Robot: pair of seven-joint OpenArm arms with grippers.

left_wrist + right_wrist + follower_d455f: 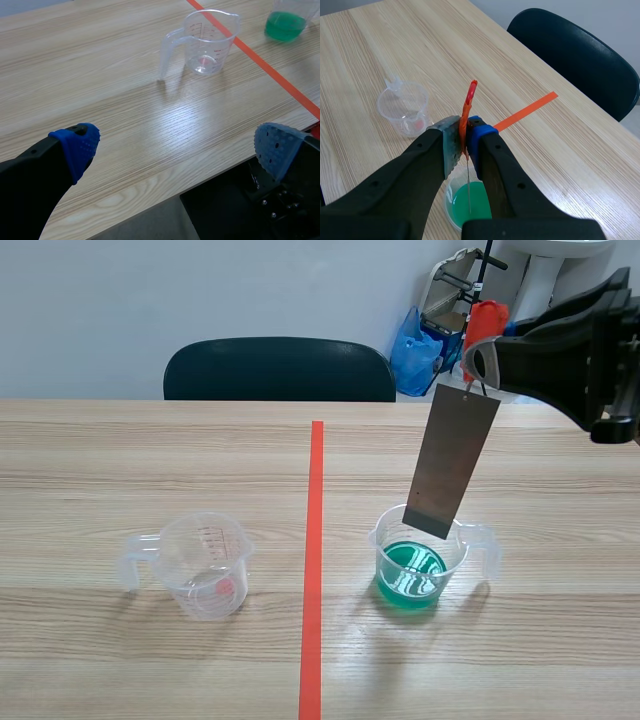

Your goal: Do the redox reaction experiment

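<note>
Right gripper (465, 135) clamped on the orange-red tab (468, 100), from which a grey metal strip (452, 462) hangs tilted, its lower end at the rim of the measuring cup (470, 540) of green solution (410, 575), apparently not yet immersed. Lowering should be slow and vertical, keeping the strip clear of the wall. Left gripper (178, 149) spread wide, short of the empty measuring cup (205, 45).

Empty beaker (205, 565) lies at nine o'clock from the tape line (314, 570), filled beaker (420, 560) at three; the metal strip (455, 460) hangs over it, perhaps inside its rim.
</note>
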